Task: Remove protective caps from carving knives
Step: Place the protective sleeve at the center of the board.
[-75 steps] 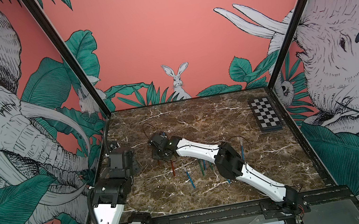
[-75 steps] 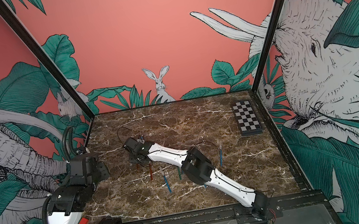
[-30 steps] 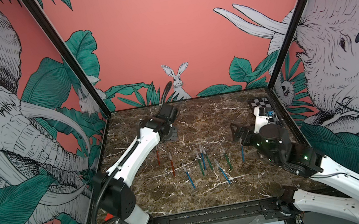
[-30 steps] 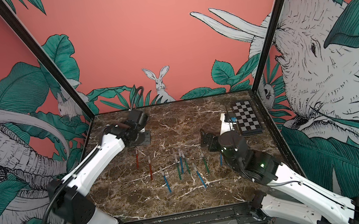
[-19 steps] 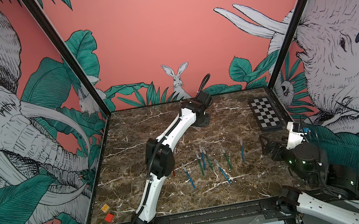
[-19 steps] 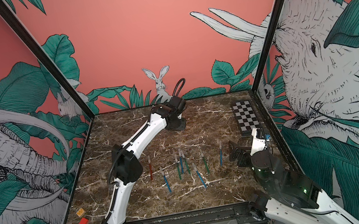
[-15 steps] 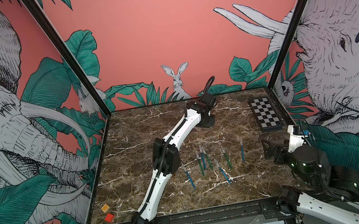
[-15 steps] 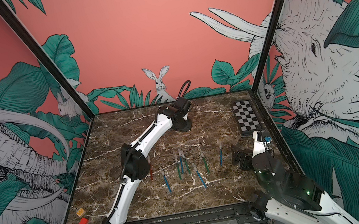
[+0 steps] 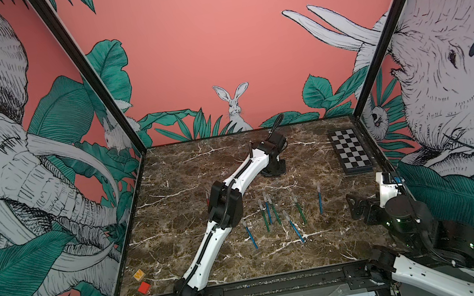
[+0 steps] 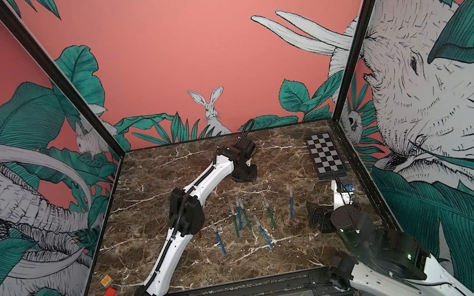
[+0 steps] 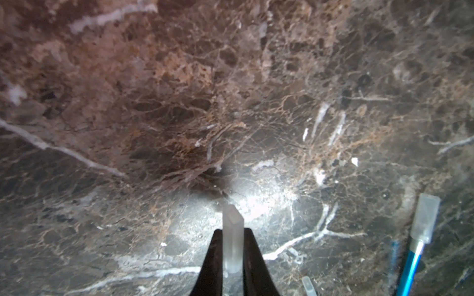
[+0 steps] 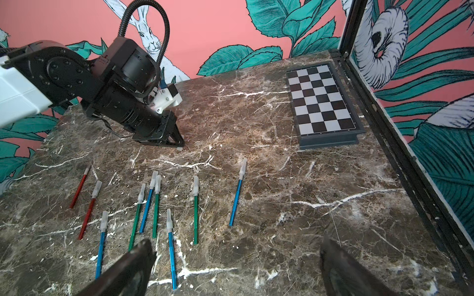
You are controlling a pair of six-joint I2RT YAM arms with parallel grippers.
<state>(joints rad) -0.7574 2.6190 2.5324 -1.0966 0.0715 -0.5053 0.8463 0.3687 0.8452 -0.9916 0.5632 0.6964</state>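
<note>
Logging left gripper (image 11: pixel 233 232) pinched narrow on one protective cap (image 11: pixel 232 220) — a clear sleeve standing between the black fingers (image 11: pixel 252 256) and poking past their tips, close over the marble table (image 11: pixel 154 128); cannot tell whether it touches. Located that gripper in both top views (image 9: pixel 272 170) (image 10: pixel 245 175) toward the back middle of the table, well apart from the knives. Counted nine carving knives (image 12: pixel 195 210) in the right wrist view: two red, four blue, three green, lying flat in a loose row across the table's middle, tips toward the back wall. Saw sleeves on eight; cannot tell for the outermost red one. Noted right gripper (image 12: pixel 236 241) spread wide, holding nothing — hanging high by the table's right edge, on the near side of the checkerboard (image 12: pixel 320 102), near the rightmost blue knife (image 12: pixel 237 192).
</note>
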